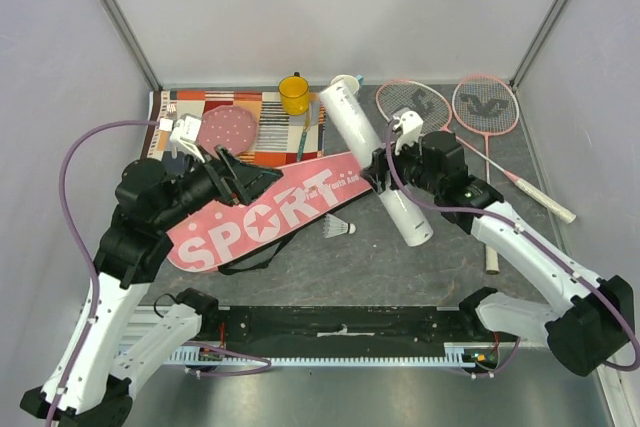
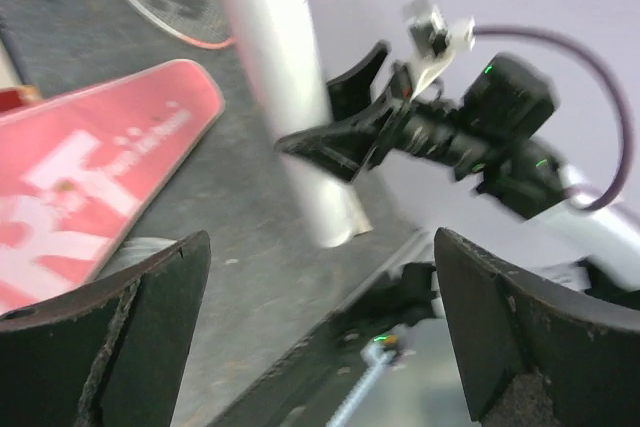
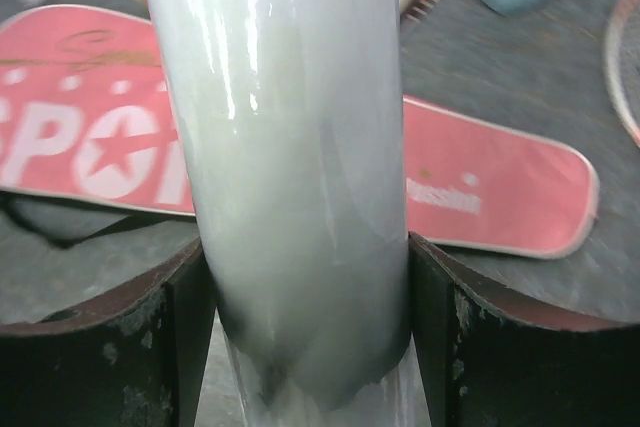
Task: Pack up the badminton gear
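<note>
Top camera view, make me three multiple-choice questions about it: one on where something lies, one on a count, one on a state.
1. Where is the shuttlecock relative to the pink bag? A on top of it; B on the table beside its near edge; C under its far end.
2. How many rackets show? A four; B one; C two.
3. What is the right hand doing? A closed on the white tube; B open above the shuttlecock; C closed on a racket handle.
B, it lies on bare table by the bag; C, two pink frames lie far right; A, its fingers press both sides of the tube.
</note>
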You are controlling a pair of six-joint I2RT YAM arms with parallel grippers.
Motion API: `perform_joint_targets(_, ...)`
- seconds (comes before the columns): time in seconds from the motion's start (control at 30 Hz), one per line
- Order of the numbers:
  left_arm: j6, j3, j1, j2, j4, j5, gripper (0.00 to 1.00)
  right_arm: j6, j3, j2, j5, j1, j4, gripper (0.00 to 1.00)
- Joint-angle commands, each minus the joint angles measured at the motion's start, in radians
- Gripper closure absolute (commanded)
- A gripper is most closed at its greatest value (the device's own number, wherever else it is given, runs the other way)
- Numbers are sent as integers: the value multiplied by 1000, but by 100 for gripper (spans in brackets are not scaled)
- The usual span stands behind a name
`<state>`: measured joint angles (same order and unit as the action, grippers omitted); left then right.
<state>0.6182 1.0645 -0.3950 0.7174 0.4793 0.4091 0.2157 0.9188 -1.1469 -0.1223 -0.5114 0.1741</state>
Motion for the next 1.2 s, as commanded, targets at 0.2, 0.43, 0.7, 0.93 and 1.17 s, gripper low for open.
perform_joint_targets(0.2,427,-210,-5,92,-476,168,0,16,54,-20,-286,-142,-140,47)
perform_joint_targets(0.43,304,-225,-59,181,-485,122,0,80,130,-88,-267,-219,-78,47)
perform_joint_targets(0.7,330,-319,-110,174,-524,-52,1,114,183,-135,-225,-297,-51,46)
perform_joint_targets(0.93,350,-334,-117,162,-567,-107,5,135,232,-185,-139,-381,-35,45)
perform_joint_targets(1.17,393,-406,-120,91,-631,-208,21,221,232,-194,-30,-429,-50,42)
